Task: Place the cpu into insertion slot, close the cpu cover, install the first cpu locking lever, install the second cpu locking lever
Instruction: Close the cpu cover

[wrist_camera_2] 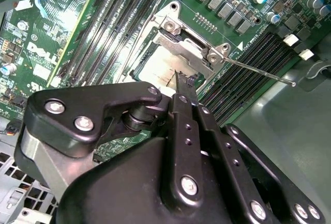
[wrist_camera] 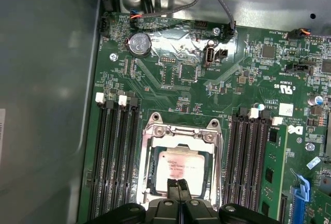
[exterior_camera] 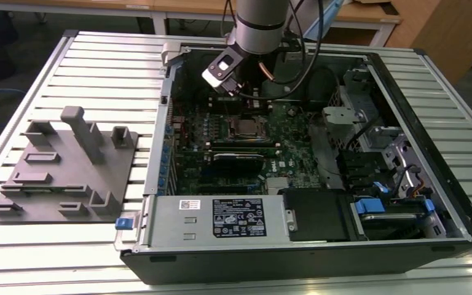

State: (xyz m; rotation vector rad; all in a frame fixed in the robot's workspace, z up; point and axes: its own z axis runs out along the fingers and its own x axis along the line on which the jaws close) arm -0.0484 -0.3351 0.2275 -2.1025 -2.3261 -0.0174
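Counting the task's things gives one cpu point(wrist_camera: 176, 164), a small flat square with a dull silvery top, lying in the one insertion slot point(exterior_camera: 243, 128) on the green motherboard point(wrist_camera: 181, 84). It is ringed by one cpu cover point(wrist_camera: 181, 140), a thin bright metal frame with a square window that looks to lie flat around the chip. The single claw point(wrist_camera: 180, 182) is black and built of bolted link plates. Its two narrow fingers point(wrist_camera: 176, 189) are pressed together with a hairline seam between them and grip nothing, and their tips sit over the near edge of the chip. Two banks of long black memory slots point(wrist_camera: 116, 151) flank the socket, one on each side. One green memory module point(wrist_camera: 271, 172) stands upright in the bank beside the blue latch point(wrist_camera: 302, 193), and one round silvery coin cell point(wrist_camera: 139, 44) sits farther up the board. The second wrist view adds one locking lever point(wrist_camera_2: 258, 71), a thin straight steel rod reaching out from a corner of the cover across the memory slots. The exterior view shows the arm point(exterior_camera: 260, 24) reaching down into one open dark computer case point(exterior_camera: 302, 264) that lies on a ribbed metal bench point(exterior_camera: 72, 55). One grey moulded fixture plate point(exterior_camera: 64, 178) with blocks and posts lies at that view's left, just beside the case. One labelled metal supply box point(exterior_camera: 170, 221) fills the case's near side.
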